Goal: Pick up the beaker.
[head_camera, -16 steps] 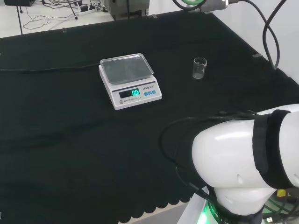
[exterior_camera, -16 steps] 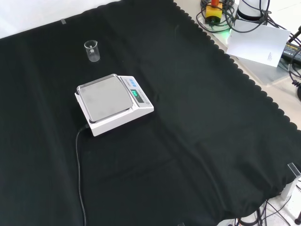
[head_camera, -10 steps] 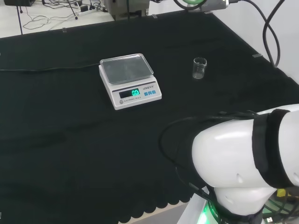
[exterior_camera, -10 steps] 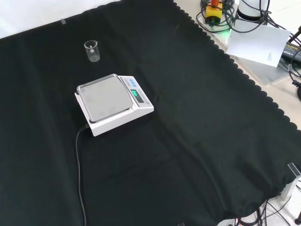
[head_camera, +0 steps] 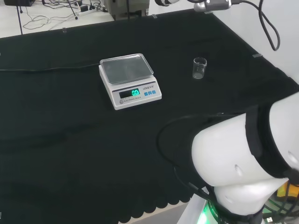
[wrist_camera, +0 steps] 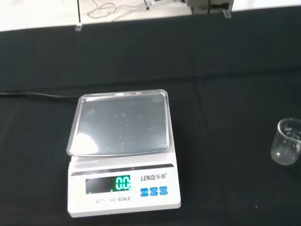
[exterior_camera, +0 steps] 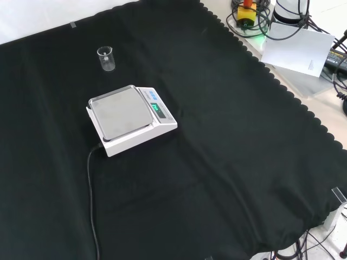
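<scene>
The beaker (head_camera: 199, 68) stands upright on the black cloth of the tabletop (head_camera: 56, 140), with nothing touching it. In the head view it is toward the far right edge of the tabletop, to the right of the scale (head_camera: 129, 80) and well apart from it. In the front view the beaker (exterior_camera: 106, 58) is near the far left corner, beyond the scale (exterior_camera: 130, 118). The wrist view shows the scale (wrist_camera: 123, 155) in the middle and the beaker (wrist_camera: 288, 148) at the side of it. The beaker looks empty, as far as clear glass allows to say. The pan of the scale is bare, and its cable (exterior_camera: 91, 200) runs over the cloth toward the near edge in the front view.

I judge that the task is at its very first step: the approach. Nothing is grasped yet. Whether the hand is wide or closed, I cannot tell.

The next move, I think, calls for bringing the hand over to the beaker, past the scale without striking it, then lowering beside the glass with the fingers spread enough to go round its wall. The beaker is small and light, so a sideways touch could tip it.
</scene>
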You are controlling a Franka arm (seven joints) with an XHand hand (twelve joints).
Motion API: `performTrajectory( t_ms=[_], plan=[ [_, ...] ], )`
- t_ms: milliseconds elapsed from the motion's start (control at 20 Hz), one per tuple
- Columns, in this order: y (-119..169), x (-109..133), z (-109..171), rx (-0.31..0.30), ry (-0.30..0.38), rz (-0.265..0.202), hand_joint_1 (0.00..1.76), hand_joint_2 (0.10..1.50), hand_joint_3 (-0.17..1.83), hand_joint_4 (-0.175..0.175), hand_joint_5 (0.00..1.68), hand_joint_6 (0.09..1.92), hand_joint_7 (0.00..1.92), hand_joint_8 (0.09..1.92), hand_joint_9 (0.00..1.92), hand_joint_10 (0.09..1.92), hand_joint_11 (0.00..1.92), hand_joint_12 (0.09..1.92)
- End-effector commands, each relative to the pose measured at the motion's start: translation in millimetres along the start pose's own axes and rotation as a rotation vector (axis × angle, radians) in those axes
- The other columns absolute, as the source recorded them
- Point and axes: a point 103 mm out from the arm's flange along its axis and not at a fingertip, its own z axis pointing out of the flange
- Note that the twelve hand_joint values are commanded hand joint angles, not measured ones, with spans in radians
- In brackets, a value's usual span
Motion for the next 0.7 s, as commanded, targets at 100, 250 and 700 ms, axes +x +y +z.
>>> performTrajectory(
  t_ms=[100,250,700],
  plan=[
    [73,-72,40,0.051,0.039,0.004,0.56,0.82,0.44,0.023,0.55,0.38,0.43,0.56,0.35,0.73,0.00,1.23],
    [90,-83,51,0.069,0.032,0.005,0.56,0.83,0.44,0.023,0.56,0.38,0.43,0.56,0.35,0.72,0.00,1.23],
    [126,-104,98,0.097,0.088,0.005,0.57,0.83,0.43,0.018,0.57,0.38,0.43,0.56,0.35,0.72,0.00,1.22]
  ],
)
